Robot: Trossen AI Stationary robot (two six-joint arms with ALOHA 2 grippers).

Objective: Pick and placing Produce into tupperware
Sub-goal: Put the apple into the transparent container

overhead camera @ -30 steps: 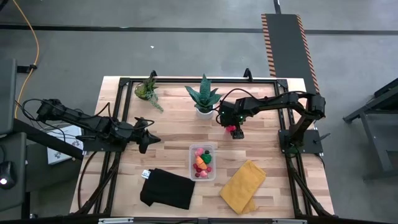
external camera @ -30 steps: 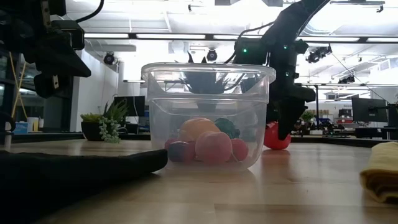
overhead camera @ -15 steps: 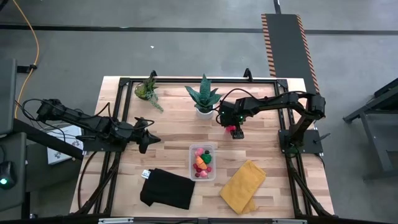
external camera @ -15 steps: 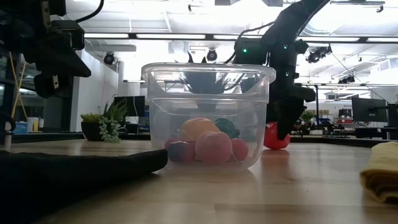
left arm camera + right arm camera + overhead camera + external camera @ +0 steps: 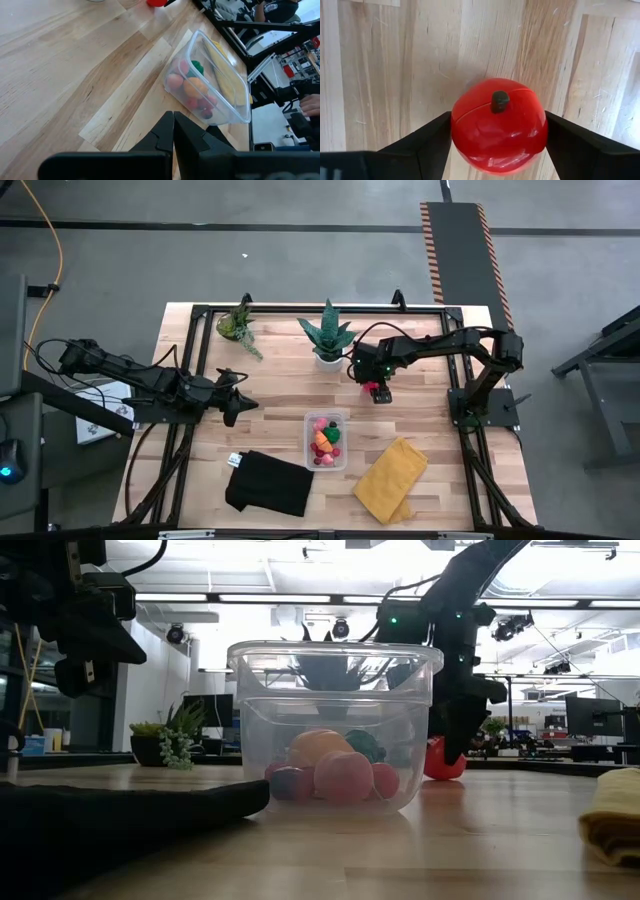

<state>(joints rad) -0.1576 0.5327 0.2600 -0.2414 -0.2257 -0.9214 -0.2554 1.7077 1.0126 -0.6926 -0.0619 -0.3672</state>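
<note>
A red tomato point(image 5: 498, 124), resting on the table point(image 5: 270, 395) beyond the tupperware point(image 5: 326, 441), is flanked and touched by the right gripper's point(image 5: 498, 135) fingers. The left gripper point(image 5: 240, 402) is held closed.

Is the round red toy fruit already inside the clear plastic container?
No. The round red toy fruit sits on the wooden table between the right hand's fingers.

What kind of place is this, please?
Probably a robotics lab or workshop. Two robot arms are mounted at a wooden table on a bare concrete floor. The low view shows ceiling strip lights and desks with monitors behind.
</note>
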